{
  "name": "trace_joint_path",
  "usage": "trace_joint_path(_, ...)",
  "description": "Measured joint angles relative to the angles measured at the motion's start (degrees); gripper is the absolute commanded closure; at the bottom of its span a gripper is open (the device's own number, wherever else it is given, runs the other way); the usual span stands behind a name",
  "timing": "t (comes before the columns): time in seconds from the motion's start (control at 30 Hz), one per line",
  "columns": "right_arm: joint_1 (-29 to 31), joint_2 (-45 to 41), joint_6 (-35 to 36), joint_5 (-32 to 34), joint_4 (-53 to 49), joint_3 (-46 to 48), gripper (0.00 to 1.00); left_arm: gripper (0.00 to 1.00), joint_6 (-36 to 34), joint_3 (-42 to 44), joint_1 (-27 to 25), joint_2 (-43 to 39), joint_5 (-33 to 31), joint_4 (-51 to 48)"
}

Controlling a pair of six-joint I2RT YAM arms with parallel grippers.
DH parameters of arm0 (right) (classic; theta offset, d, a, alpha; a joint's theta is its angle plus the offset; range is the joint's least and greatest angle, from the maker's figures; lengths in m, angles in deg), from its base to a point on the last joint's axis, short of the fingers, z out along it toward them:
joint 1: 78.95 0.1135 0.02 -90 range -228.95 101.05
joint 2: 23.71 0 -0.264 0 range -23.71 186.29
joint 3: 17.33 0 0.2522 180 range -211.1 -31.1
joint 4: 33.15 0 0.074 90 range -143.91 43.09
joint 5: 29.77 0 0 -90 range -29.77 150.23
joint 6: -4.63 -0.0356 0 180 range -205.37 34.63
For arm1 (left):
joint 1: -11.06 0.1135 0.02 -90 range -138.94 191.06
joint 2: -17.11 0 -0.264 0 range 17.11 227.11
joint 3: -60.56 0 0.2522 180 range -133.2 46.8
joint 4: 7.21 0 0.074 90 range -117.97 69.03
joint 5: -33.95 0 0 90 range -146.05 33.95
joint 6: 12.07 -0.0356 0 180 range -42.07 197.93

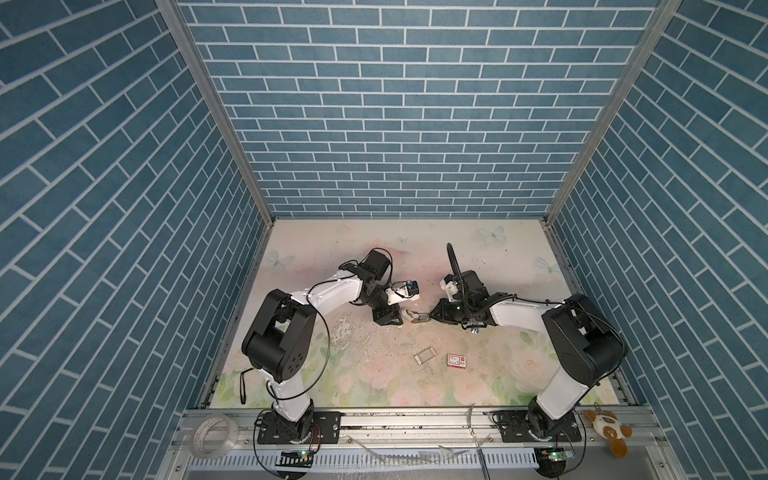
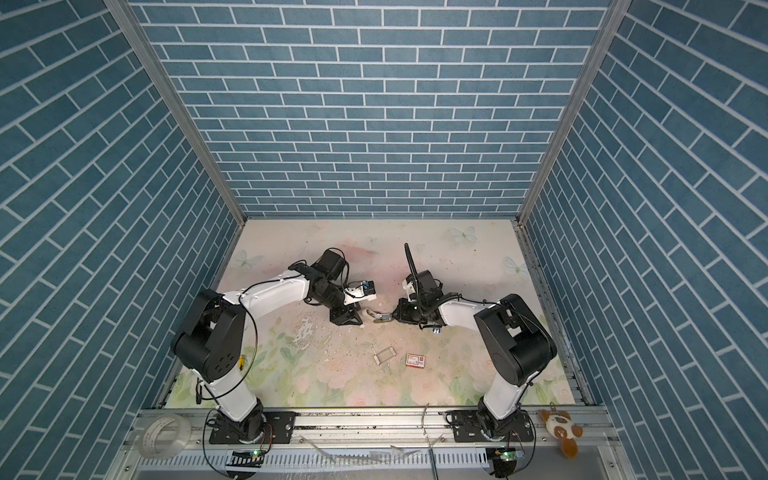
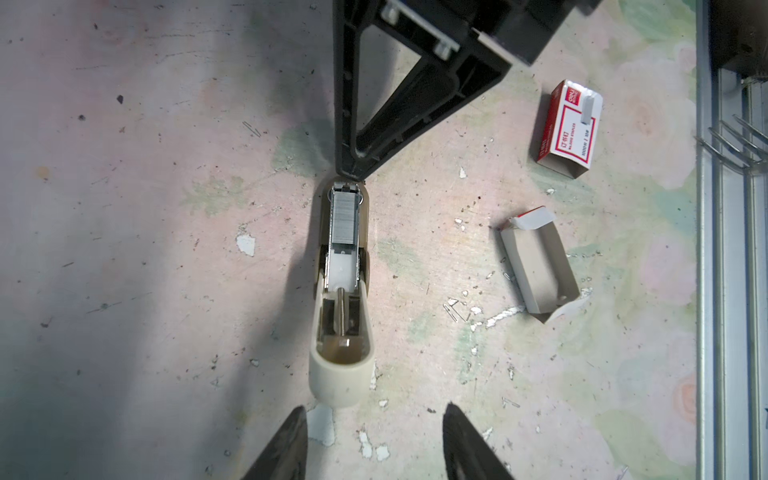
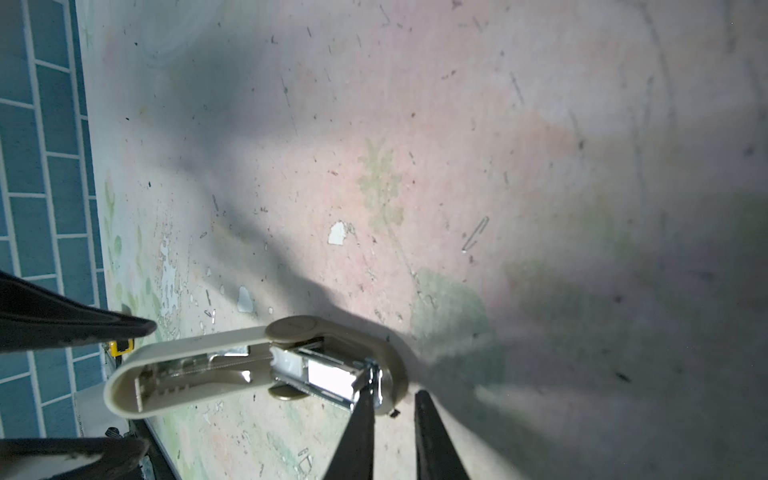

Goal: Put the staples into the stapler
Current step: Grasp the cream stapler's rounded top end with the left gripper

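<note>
Floral tabletop [image 3: 124, 208] carries one stapler [image 3: 340, 382], one staples block [image 3: 343, 216], one box [image 3: 569, 124], one tray [image 3: 540, 266].

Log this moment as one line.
stapler: opened out | staples: in channel | right gripper: holds stapler front | left gripper: open, at other end

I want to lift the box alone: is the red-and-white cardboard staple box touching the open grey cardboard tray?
Apart. The left wrist view shows bare table between the red-and-white cardboard staple box and the open grey cardboard tray.
</note>
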Motion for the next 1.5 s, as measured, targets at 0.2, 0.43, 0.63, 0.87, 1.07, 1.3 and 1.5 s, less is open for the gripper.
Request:
trace_joint_path(0.2,-0.2,1.55,0.02,-0.44,-0.48,-1.38,0.8,0.55,-0.13,-0.76,-0.28,0.02,-1.53,0.33)
trace_joint_path(0.43,-0.22,2.34,0.11,-0.74,-0.83,-1.68,0.81,0.6,-0.37,-2.49,-1.46,1.05,-2.82,0.42)
trace_joint_path(0.63,-0.24,2.45,0.96,-0.98,-0.87,-1.68,0.81,0.65,-0.57,-3.1,-2.64,2.95,-4.59,0.37)
trace_joint_path(0.87,-0.28,2.91,1.11,-1.36,-0.94,-2.12,0.81,0.69,-0.57,-3.85,-3.06,3.13,-5.38,0.37)
trace_joint_path(1.07,-0.28,3.37,1.25,-1.44,-1.03,-2.58,0.82,0.76,-0.57,-4.5,-3.63,3.13,-5.64,0.15)
trace_joint_path(1.3,-0.33,3.37,1.38,-1.46,-1.01,-2.58,0.82,0.77,-0.52,-5.38,-4.35,3.21,-6.23,-0.33)
trace_joint_path(1.5,-0.35,3.43,1.51,-1.51,-1.03,-2.58,0.83,0.81,-0.66,-6.56,-5.05,3.8,-7.19,-1.29)
